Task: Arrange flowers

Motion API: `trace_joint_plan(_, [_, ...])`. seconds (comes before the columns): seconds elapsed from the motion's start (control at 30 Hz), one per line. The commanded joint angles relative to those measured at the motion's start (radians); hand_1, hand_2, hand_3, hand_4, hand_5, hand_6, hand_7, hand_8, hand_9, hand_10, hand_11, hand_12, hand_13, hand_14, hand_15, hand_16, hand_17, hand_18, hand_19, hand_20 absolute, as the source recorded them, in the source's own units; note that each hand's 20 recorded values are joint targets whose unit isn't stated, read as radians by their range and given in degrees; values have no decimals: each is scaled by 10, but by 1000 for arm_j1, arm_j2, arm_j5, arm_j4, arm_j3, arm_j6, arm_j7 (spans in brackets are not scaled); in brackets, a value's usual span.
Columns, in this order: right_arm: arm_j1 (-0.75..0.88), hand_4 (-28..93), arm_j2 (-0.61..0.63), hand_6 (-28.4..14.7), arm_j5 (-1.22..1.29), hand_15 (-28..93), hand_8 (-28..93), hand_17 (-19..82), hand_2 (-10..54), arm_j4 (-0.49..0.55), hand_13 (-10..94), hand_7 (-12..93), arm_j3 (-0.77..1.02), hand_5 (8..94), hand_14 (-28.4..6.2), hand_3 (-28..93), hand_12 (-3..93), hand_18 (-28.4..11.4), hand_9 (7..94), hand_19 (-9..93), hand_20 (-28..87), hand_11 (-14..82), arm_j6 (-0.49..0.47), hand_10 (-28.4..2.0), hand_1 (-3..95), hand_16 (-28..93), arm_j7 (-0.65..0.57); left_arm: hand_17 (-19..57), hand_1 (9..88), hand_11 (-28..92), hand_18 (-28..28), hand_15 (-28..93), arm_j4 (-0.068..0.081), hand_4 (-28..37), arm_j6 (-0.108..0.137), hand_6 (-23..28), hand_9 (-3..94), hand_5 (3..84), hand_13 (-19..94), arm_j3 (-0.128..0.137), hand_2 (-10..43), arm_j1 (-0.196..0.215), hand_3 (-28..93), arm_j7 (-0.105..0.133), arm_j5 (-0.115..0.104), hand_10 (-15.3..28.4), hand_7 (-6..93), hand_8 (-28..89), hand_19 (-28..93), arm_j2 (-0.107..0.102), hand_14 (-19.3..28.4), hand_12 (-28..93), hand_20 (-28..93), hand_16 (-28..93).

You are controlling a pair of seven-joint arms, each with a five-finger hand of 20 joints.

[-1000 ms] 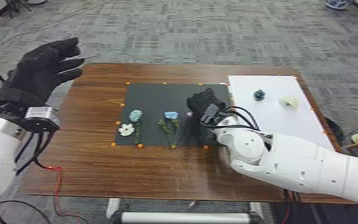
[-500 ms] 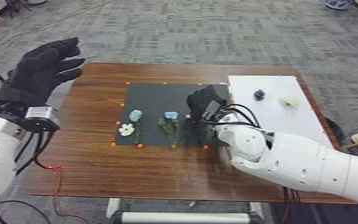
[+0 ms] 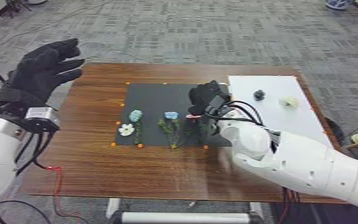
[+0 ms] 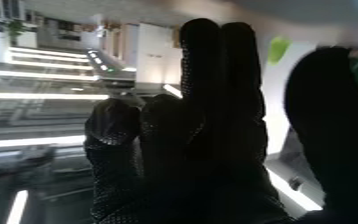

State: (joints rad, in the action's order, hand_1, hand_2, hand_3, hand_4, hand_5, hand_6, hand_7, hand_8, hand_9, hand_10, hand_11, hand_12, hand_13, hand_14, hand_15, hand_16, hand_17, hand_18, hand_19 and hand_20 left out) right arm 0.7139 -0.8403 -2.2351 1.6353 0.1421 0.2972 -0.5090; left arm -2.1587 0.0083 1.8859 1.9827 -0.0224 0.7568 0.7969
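Head view: the pink flower (image 3: 193, 116) lies on the black mat (image 3: 149, 97), just on the near side of the right hand (image 3: 206, 96), its stem seemingly running toward the near edge. That hand points far and left, thumb apart, loosely open, apparently empty. To its right, on the white sheet (image 3: 293, 122), the dark blue flower (image 3: 259, 95) is probably next, closest to this arm.

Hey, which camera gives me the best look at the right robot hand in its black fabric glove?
The right wrist view, because it shows the right robot hand large and close, with a clear space between its thumb and fingers. The head view shows it much smaller, beside the small pink flower at the dark grey mat.
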Motion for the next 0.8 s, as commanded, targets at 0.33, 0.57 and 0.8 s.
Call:
trace_joint_plan(0.33, [292,-268,223,-19,83,839,-133,287,-92,88,552,271,439,531,-105,863,241,-210,557,862,593,288,-24,-120,258,327,-152,-98,251,267,198,492,-60,-263,54,30,203,285,115,165,-17,330,697,9,-12,106,214,-99,413,166,139,198,114,-49])
trace_joint_plan(0.57, [277,-280,239,-53,27,832,-119,255,-95,34,492,246,364,433,-123,875,231,-215,432,830,581,262,-14,-136,273,288,-224,-98,250,267,197,491,-69,-264,53,30,202,284,114,192,-19,353,699,6,-8,106,215,-100,412,172,138,199,114,-49])
trace_joint_plan(0.8, [262,-282,247,-50,21,835,-119,254,-95,26,492,247,320,433,-120,875,228,-216,438,828,579,263,76,-132,277,267,-215,-98,250,269,197,492,-68,-265,34,30,201,283,113,192,-18,332,698,0,-7,105,216,-100,412,145,137,199,115,-49])
